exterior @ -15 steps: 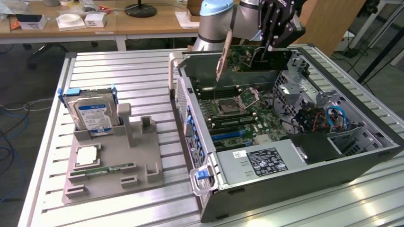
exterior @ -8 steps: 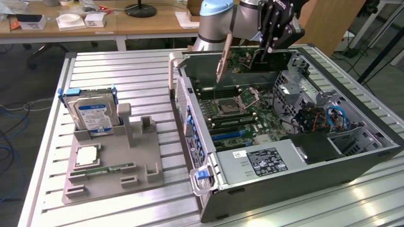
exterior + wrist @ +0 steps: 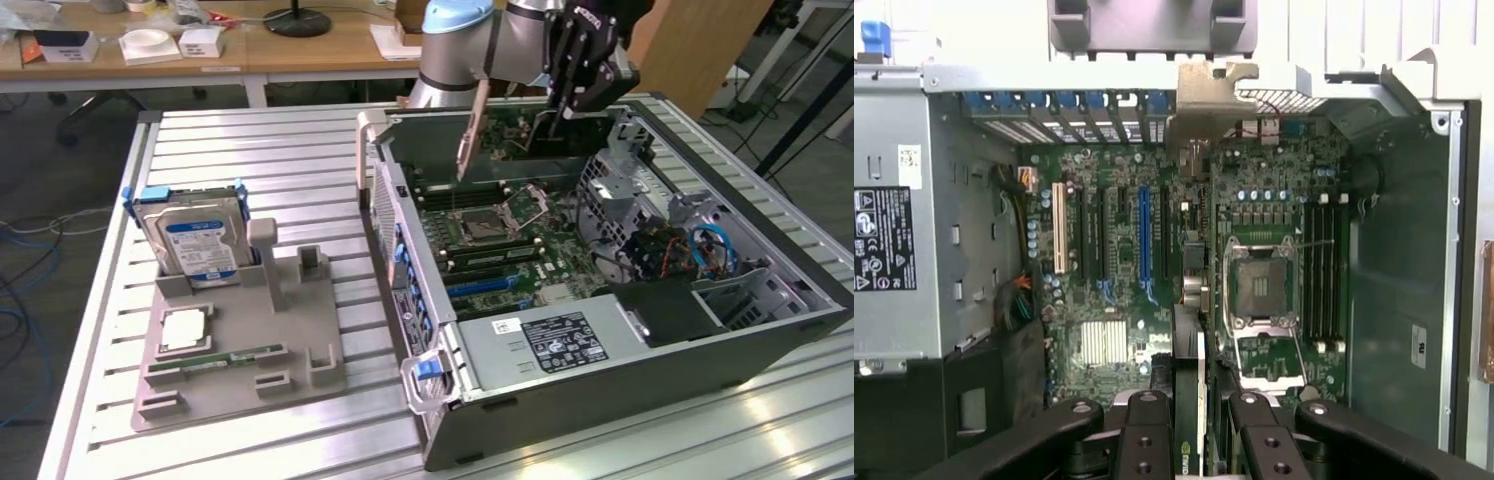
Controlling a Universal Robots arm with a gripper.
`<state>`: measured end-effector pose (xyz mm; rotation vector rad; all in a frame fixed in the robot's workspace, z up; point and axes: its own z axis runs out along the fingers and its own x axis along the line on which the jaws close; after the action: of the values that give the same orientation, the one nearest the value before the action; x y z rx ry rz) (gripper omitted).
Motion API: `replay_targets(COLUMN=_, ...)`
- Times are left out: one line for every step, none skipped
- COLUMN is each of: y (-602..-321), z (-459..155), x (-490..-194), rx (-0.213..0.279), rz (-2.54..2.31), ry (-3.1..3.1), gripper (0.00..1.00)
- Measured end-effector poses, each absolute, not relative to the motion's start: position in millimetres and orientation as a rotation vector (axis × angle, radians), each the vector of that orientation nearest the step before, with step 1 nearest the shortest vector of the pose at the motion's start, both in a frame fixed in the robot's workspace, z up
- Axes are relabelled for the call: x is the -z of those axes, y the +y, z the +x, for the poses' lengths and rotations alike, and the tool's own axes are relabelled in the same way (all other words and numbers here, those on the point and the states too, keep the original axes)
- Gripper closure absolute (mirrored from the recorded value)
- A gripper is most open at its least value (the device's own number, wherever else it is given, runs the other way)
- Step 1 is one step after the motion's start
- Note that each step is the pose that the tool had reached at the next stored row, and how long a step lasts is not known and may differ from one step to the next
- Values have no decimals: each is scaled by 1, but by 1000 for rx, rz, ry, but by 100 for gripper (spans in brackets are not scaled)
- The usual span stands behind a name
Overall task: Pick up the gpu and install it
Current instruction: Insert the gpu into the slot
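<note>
Lab: aluminium workbench [image 3: 254, 160], cluttered desks [image 3: 334, 52].

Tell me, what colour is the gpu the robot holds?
The gpu looks mostly black, clearest in the exterior view.

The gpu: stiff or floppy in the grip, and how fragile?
The gpu, held on edge in the gripper, hangs straight over the open case, so probably stiff. It looks thin, so likely light, and may chip if knocked on the case.

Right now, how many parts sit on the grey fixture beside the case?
3: hard drive upright at the far end, square silver chip flat in the middle, green memory stick flat beside it; none seem hidden.
</note>
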<state>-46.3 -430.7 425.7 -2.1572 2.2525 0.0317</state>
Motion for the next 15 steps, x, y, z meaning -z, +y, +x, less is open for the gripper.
replay_targets(y=-431, z=-49, x=-424, rx=-31, rz=-2157, ry=2252, gripper=74)
replay_targets(y=-431, z=-51, x=-422, rx=-30, rz=-2157, ry=2251, gripper=74)
replay_targets(y=-431, z=-54, x=-420, rx=-28, rz=-2156, ry=2250, gripper=74)
replay_targets(y=-431, z=-58, x=-419, rx=-25, rz=-2155, ry=2249, gripper=74)
replay_targets(y=-431, z=-61, x=-418, rx=-20, rz=-2153, ry=2247, gripper=74)
replay_targets(y=-431, z=-64, x=-417, rx=-16, rz=-2151, ry=2245, gripper=74)
replay_targets(y=-431, z=-66, x=-415, rx=-12, rz=-2149, ry=2243, gripper=74)
replay_targets(y=-431, z=-66, x=-413, rx=-11, rz=-2149, ry=2242, gripper=74)
replay_targets(y=-431, z=-66, x=-413, rx=-11, rz=-2149, ry=2242, gripper=74)
replay_targets(y=-431, z=-64, x=-412, rx=-11, rz=-2149, ry=2242, gripper=74)
replay_targets(y=-431, z=-64, x=-410, rx=-11, rz=-2149, ry=2242, gripper=74)
replay_targets(y=-431, z=-64, x=-409, rx=-11, rz=-2148, ry=2242, gripper=74)
replay_targets(y=-431, z=-64, x=-407, rx=-9, rz=-2148, ry=2242, gripper=74)
replay_targets(y=-431, z=-64, x=-405, rx=-9, rz=-2148, ry=2241, gripper=74)
replay_targets(y=-431, z=-64, x=-403, rx=-8, rz=-2147, ry=2241, gripper=74)
